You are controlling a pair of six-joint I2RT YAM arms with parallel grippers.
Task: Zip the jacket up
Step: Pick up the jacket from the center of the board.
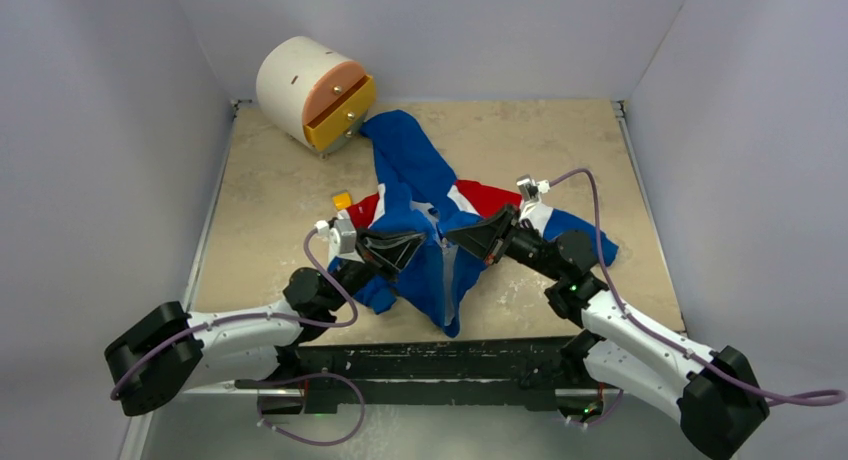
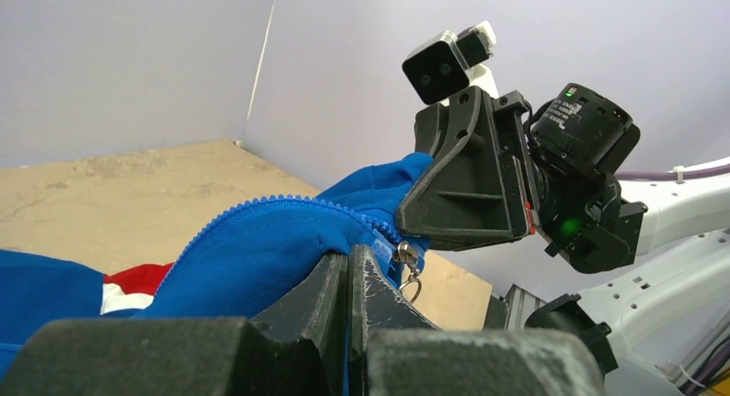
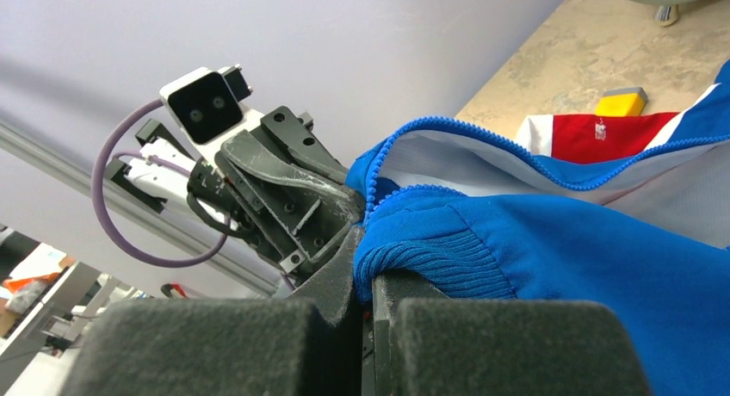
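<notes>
My left gripper and right gripper both pinch the jacket toward its 6 o'clock end. If I pull unevenly, the fabric may slip and the zipper teeth misalign.

The top cam sits high up behind both arms and looks down and forward over the whole table. Each wrist cam rides right at the tip of its own arm, really close in, looking low across at the other one. The left view catches the right gripper, and the right view catches the left gripper. All three share the jacket bunched between them.
</notes>
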